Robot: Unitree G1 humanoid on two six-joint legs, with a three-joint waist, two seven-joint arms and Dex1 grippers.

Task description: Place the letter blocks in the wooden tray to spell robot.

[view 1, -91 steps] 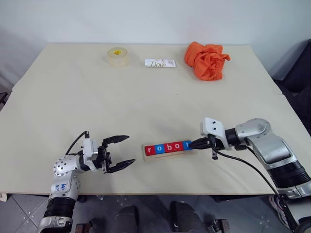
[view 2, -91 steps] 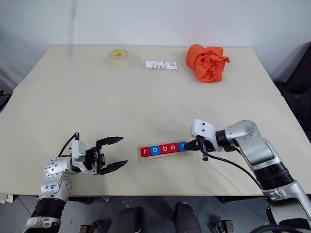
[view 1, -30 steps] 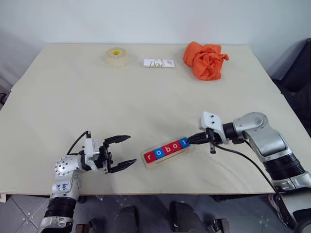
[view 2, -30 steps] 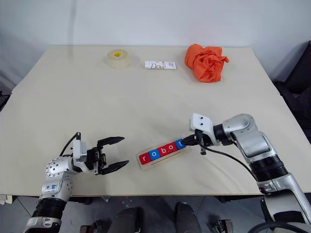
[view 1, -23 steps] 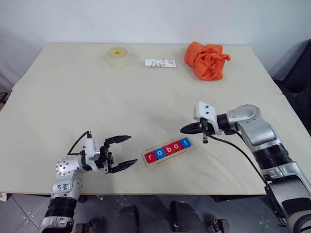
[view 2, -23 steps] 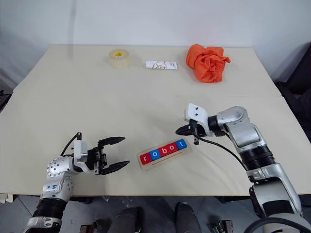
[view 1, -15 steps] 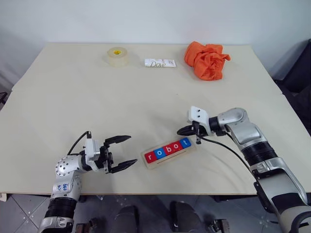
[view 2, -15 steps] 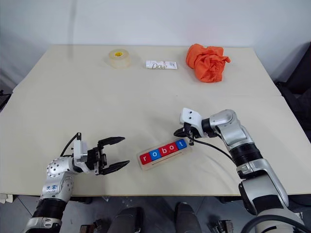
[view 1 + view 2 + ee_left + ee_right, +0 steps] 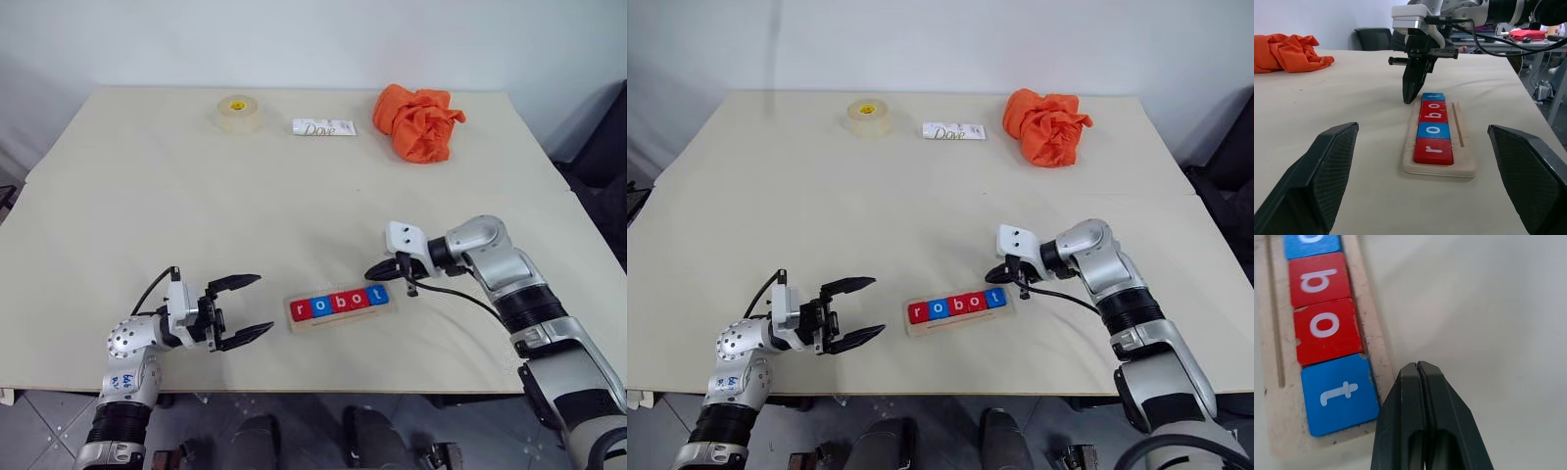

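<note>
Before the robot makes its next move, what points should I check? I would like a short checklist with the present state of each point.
1. All five letter blocks sit in the wooden tray: ok.
2. They read r, o, b, o, t in order: ok.
3. Right pincer holds nothing, fingers shut: ok.
4. Right pincer tip clear of the tray's back edge near the t block: cannot tell; it is very close.
5. Left pincer open and apart from the tray: ok.
6. Blocks lie flat in the tray: ok.
</note>
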